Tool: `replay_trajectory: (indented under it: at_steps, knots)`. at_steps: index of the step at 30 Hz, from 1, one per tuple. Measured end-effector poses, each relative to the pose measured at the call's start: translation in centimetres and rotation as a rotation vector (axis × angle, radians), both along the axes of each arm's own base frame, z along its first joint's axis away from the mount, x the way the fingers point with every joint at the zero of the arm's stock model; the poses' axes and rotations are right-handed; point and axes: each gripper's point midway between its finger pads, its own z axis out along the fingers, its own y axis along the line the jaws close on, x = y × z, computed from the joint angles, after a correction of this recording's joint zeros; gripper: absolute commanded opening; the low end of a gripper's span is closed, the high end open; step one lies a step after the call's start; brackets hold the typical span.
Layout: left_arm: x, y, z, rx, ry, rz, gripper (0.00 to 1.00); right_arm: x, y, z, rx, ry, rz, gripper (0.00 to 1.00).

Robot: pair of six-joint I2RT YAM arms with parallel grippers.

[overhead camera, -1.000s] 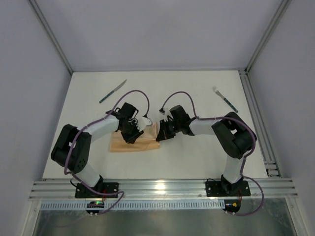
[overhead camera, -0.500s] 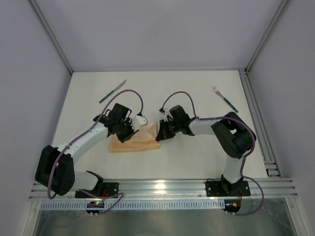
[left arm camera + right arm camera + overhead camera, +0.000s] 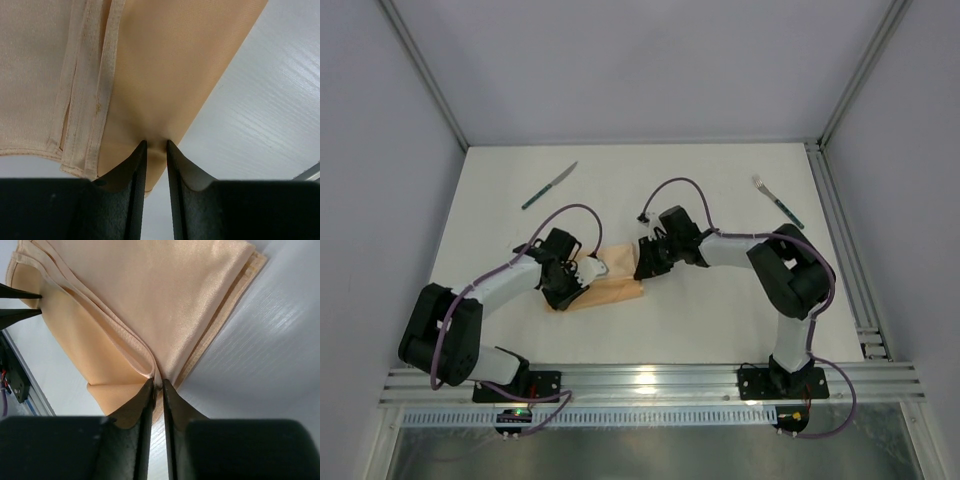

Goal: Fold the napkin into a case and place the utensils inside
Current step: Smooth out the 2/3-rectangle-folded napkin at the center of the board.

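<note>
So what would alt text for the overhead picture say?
Two black-and-white robot arms reach inward over a white table, the left gripper and right gripper at opposite sides of a folded peach napkin. A green-handled knife lies at the far left, a fork at the far right, both untouched.

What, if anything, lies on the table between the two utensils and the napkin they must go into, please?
Nothing loose does. The left pincer and its wrist sit between the knife and the napkin, and the right pincer and its wrist sit between the fork and it.
</note>
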Motion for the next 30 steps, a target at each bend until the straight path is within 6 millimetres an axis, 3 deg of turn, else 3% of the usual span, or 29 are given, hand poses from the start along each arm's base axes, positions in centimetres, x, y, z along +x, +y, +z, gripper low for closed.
replay_trajectory:
  at_steps: [4, 9, 12, 13, 15, 17, 22, 30]
  knots:
    - [0.1, 0.0, 0.0, -0.001, -0.005, 0.001, 0.24, 0.6, -0.3, 0.8, -0.045, -0.032, 0.022, 0.42]
    - [0.1, -0.1, 0.0, -0.003, -0.005, 0.001, 0.24, 1.5, -1.4, 5.1, -0.085, -0.14, 0.014, 0.43]
    - [0.1, -0.1, 0.0, -0.006, -0.004, 0.003, 0.25, 1.5, -1.8, 9.3, -0.059, -0.245, 0.002, 0.28]
    - [0.1, -0.1, 0.0, -0.007, -0.004, 0.004, 0.25, 1.2, -1.6, 10.5, -0.04, -0.271, 0.01, 0.17]
    - [0.1, -0.2, 0.0, -0.009, -0.003, 0.005, 0.25, -0.2, -1.0, 11.4, -0.006, -0.286, 0.052, 0.1]
    - [0.1, -0.2, 0.0, -0.011, -0.002, 0.006, 0.26, -1.8, -0.1, 10.7, 0.015, -0.258, 0.105, 0.04]
    - [0.1, -0.3, 0.0, -0.015, -0.002, 0.008, 0.27, -6.0, 0.9, 5.4, 0.002, -0.087, 0.219, 0.04]
    - [0.1, -0.2, 0.0, -0.016, -0.002, 0.009, 0.27, -5.5, 1.7, 3.7, 0.018, -0.055, 0.237, 0.04]
